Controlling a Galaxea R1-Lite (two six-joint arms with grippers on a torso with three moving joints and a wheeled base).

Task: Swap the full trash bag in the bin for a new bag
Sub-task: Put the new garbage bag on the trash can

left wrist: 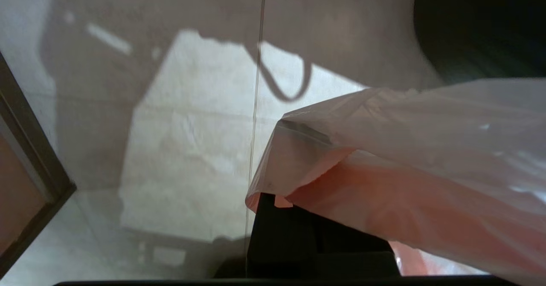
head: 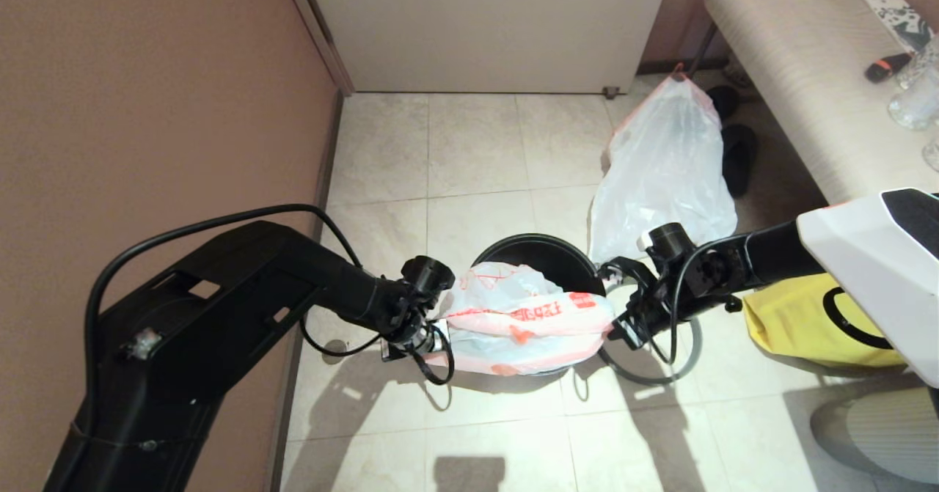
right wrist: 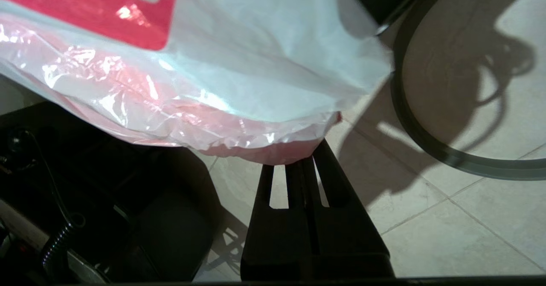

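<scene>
The new bag (head: 524, 323), limp white plastic with an orange-red hem and red lettering, hangs stretched sideways over the front half of the black bin (head: 546, 251). My left gripper (head: 439, 329) is shut on its left end and my right gripper (head: 615, 328) is shut on its right end. In the left wrist view the hem (left wrist: 298, 166) drapes over the left gripper (left wrist: 266, 198). In the right wrist view the right gripper (right wrist: 305, 160) pinches the bag's edge (right wrist: 264, 149). The full trash bag (head: 664, 177) stands on the floor behind the bin, to its right.
The thin grey ring (head: 649, 378) (right wrist: 426, 141) lies on the tiles under my right gripper. A yellow fabric bag (head: 807, 323) sits to the right. Dark slippers (head: 739, 156) lie beneath a bench (head: 792, 74). A brown wall (head: 147, 111) runs close along the left.
</scene>
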